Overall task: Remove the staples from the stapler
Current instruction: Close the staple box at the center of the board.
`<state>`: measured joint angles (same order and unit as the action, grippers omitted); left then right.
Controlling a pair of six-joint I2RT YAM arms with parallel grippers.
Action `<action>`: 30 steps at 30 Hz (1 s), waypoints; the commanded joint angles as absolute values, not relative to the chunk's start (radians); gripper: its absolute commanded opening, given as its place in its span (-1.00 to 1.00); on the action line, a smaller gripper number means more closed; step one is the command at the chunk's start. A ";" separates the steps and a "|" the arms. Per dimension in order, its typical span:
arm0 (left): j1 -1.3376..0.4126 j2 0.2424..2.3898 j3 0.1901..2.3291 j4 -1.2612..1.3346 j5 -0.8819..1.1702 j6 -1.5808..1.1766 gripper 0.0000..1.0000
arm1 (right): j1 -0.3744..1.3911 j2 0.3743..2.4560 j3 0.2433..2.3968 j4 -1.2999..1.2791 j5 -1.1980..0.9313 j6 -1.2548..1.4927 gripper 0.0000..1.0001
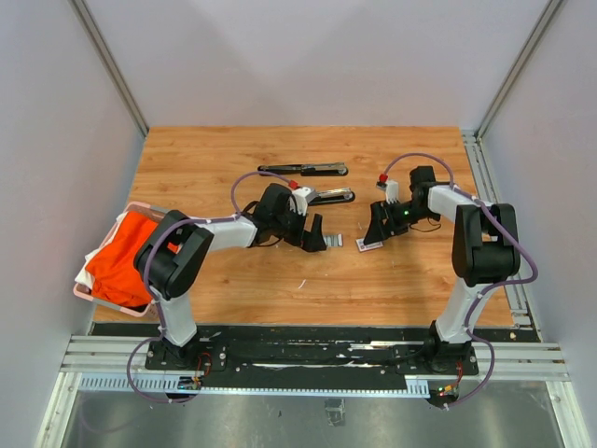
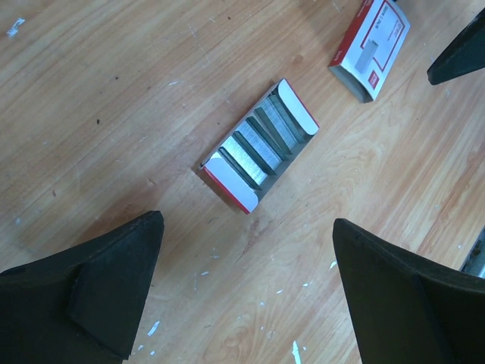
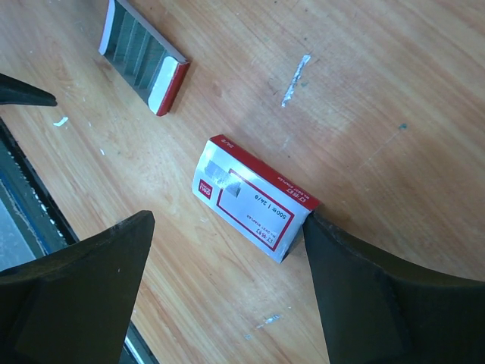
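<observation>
Several silvery staples lie as strips in a small open red-and-white tray on the wooden table. The tray also shows in the top view and the right wrist view. Its white sleeve box with red print lies just to the right of it. My left gripper is open and empty just short of the tray. My right gripper is open around the sleeve box, one finger touching its corner. Two long black stapler parts lie farther back.
A pink basket with orange cloth stands at the left table edge beside the left arm. Grey walls close in on three sides. A metal rail runs along the right edge. Small white flecks dot the wood.
</observation>
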<state>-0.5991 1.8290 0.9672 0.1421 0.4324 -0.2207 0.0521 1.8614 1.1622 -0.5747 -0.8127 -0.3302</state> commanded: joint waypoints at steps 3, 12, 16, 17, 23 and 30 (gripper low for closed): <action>-0.617 1.859 0.988 0.156 0.475 -0.240 0.98 | 0.066 1.845 1.123 -0.563 -0.893 -0.286 0.64; -0.626 1.864 1.009 0.158 0.389 -0.196 0.97 | 0.064 1.836 1.104 -0.602 -0.905 -0.325 0.65; -0.626 1.877 1.058 0.157 0.365 -0.165 0.96 | 0.054 1.835 1.092 -0.625 -0.899 -0.350 0.65; -0.626 1.883 1.070 0.157 0.367 -0.164 0.96 | 0.049 1.835 1.089 -0.625 -0.898 -0.351 0.65; -0.627 1.942 1.162 0.129 0.443 -0.139 0.99 | 0.027 1.831 1.087 -0.623 -0.890 -0.357 0.65; -0.630 1.991 1.190 0.111 0.525 -0.108 1.00 | 0.006 1.825 1.085 -0.613 -0.876 -0.360 0.65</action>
